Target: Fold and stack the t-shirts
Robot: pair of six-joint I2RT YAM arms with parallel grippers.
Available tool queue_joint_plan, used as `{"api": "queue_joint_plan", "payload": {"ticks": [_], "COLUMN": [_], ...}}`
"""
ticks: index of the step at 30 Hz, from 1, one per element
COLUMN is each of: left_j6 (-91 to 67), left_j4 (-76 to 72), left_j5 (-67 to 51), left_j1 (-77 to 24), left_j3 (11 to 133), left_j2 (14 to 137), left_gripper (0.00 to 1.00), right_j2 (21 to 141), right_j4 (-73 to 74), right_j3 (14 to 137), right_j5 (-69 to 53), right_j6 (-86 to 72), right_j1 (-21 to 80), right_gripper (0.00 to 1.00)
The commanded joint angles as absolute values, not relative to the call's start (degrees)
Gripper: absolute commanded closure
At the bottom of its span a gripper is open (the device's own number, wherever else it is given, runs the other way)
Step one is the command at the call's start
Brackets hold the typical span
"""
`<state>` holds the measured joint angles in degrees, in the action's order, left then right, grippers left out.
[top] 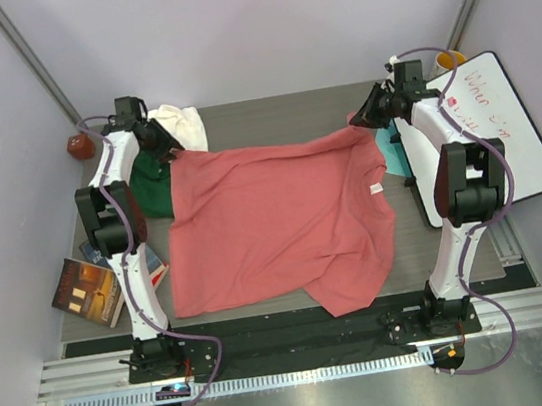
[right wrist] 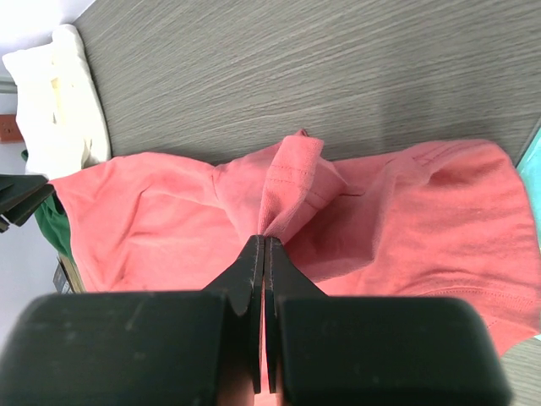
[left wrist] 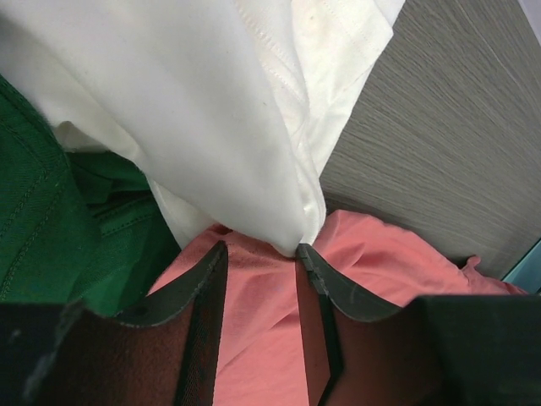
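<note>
The salmon-pink t-shirt [top: 274,223] lies spread over the middle of the table, with its white neck label [top: 376,188] at the right. My right gripper [top: 360,120] is shut on a pinched fold of its far right corner [right wrist: 287,190]. My left gripper [top: 164,147] is at the shirt's far left corner, jaws apart, with pink cloth [left wrist: 254,321] showing between the fingers. The cream-white t-shirt [top: 184,124] is bunched at the back left and hangs just past the fingertips in the left wrist view [left wrist: 211,110]. The dark green t-shirt [top: 152,184] lies beside it, partly under the pink one.
A whiteboard with red writing [top: 503,130] lies at the right, with a teal object [top: 395,150] at its near-left edge. Books [top: 86,289] lie at the left table edge. A red-brown object [top: 78,145] sits at the back left and a yellow cup [top: 450,60] at the back right.
</note>
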<state>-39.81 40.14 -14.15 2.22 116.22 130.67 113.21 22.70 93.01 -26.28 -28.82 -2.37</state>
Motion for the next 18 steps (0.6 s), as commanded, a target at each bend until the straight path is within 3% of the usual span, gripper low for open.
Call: {"api": "queue_joint_plan", "payload": {"ticks": [1, 6, 13, 18], "left_j6": [-38.50, -38.32, -37.53, -37.62], "left_j4": [39.81, 39.90, 39.99, 40.08], "left_j5": [-14.85, -14.94, -14.68, -14.68], "left_j1": [2.11, 2.20, 2.11, 2.02], "left_j3": [118.48, 118.22, 116.98, 116.72], "left_j2": [131.31, 131.31, 131.05, 130.87], "left_gripper": [0.61, 0.71, 0.74, 0.96], "right_j2": [113.38, 113.64, 113.91, 113.56], "right_j4": [20.65, 20.65, 20.65, 20.57], "right_j3": [95.10, 95.10, 95.36, 94.92], "right_j5": [-26.81, -26.89, -27.16, -27.16], "right_j6": [-29.18, -29.27, -29.36, -29.36], "right_j1": [-2.72, -2.81, -2.90, -2.99], "right_gripper": [0.99, 0.99, 0.99, 0.99]}}
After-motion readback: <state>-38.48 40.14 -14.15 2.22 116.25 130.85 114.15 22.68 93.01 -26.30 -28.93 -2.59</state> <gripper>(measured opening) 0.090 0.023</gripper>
